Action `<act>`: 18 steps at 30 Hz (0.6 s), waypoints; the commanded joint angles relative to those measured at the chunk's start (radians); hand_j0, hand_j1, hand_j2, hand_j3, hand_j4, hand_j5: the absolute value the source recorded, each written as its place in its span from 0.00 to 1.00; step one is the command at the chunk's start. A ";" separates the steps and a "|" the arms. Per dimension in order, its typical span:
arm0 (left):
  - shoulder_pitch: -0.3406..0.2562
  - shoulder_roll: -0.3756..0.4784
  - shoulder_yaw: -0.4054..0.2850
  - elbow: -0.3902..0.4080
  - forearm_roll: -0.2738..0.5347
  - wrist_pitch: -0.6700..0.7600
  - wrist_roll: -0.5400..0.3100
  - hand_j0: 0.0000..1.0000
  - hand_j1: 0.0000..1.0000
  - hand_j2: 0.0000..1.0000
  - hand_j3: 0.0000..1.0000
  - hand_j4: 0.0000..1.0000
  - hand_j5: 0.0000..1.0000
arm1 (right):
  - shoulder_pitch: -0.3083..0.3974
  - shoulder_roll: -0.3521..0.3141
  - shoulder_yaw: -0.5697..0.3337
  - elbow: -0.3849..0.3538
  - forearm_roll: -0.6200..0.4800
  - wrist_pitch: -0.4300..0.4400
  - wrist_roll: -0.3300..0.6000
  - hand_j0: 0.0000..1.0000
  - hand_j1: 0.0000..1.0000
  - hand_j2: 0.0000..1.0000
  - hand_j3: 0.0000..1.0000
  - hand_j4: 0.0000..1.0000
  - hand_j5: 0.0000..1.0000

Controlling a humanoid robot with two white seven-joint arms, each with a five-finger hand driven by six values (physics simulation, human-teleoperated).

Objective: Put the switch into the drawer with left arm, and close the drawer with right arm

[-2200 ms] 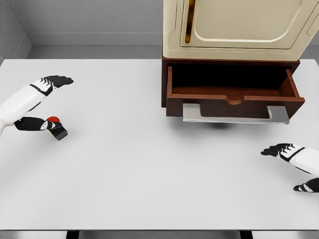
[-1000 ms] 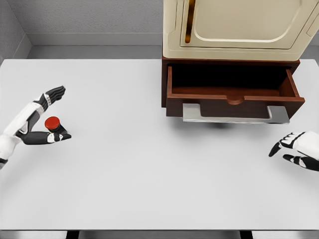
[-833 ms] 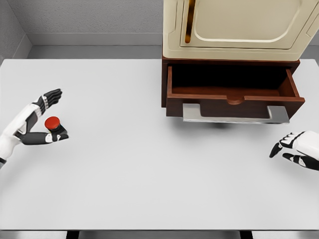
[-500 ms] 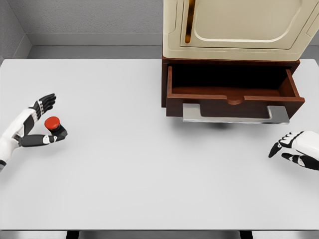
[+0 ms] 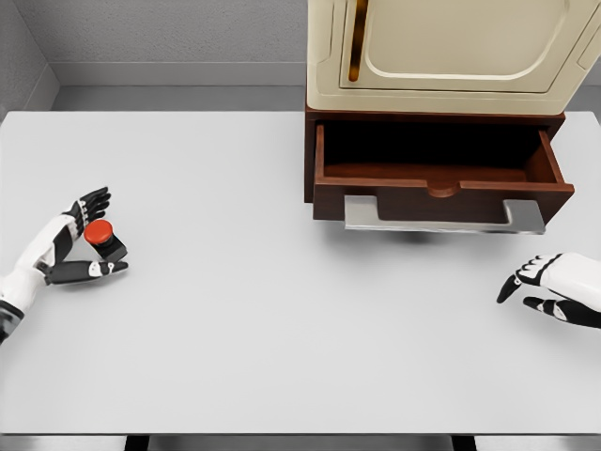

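Nearest, at the right edge, the right hand (image 5: pixel 549 289) hangs over the white table (image 5: pixel 282 329), fingers loosely curled and holding nothing; it has crept a little inward over the last second, well short of the drawer. On the far left, the left hand (image 5: pixel 80 240) has been narrowing around the switch (image 5: pixel 101 241), a red button on a dark base: the upper fingers (image 5: pixel 94 202) have come down to the red cap, the thumb lies just below the base. Whether they actually grip it yet is hard to tell; probably contact, not a firm hold. Farther back, the wooden drawer (image 5: pixel 441 178) stands open with its metal handle (image 5: pixel 441 216), beneath the cream appliance (image 5: pixel 451 52). So pickup looks imminent; carrying and closing remain.
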 commanded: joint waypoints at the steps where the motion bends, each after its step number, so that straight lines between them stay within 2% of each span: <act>1: 0.000 -0.006 0.001 0.002 -0.009 0.000 0.001 0.89 0.89 0.89 0.89 0.89 0.89 | 0.000 -0.005 0.001 0.000 -0.007 0.003 0.000 0.55 0.55 0.55 0.55 0.55 0.55; 4: 0.000 -0.004 0.001 0.002 -0.011 0.000 0.001 0.76 0.76 0.76 0.76 0.76 0.76 | 0.000 -0.005 0.001 0.000 -0.007 0.003 0.000 0.56 0.56 0.56 0.56 0.56 0.56; 18: 0.008 -0.006 0.006 0.011 -0.015 -0.007 0.001 0.77 0.77 0.77 0.77 0.77 0.77 | 0.000 -0.005 0.001 -0.002 -0.007 0.003 0.000 0.56 0.56 0.56 0.56 0.56 0.56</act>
